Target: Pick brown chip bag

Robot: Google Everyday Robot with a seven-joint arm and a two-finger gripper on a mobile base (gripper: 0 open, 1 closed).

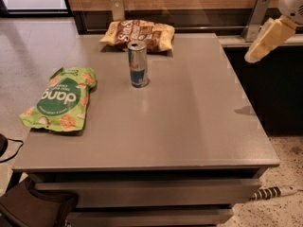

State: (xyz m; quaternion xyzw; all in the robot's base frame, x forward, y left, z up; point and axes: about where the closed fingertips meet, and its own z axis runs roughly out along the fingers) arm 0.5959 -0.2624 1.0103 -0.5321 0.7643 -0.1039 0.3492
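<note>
The brown chip bag [138, 33] lies flat at the far edge of the grey table [189, 122], with a dark brown middle, tan-yellow ends and white lettering. My gripper [254, 54] hangs in the air at the upper right, beyond the table's right edge. It is well to the right of the bag and holds nothing that I can see. A silver and blue drink can [138, 64] stands upright just in front of the bag.
A green "dang" bag [60, 99] lies near the table's left edge. Two metal brackets [117, 8] stand against the wood-panelled wall behind the table. A power strip [272, 192] lies on the floor at the lower right, and a dark bag [33, 209] at the lower left.
</note>
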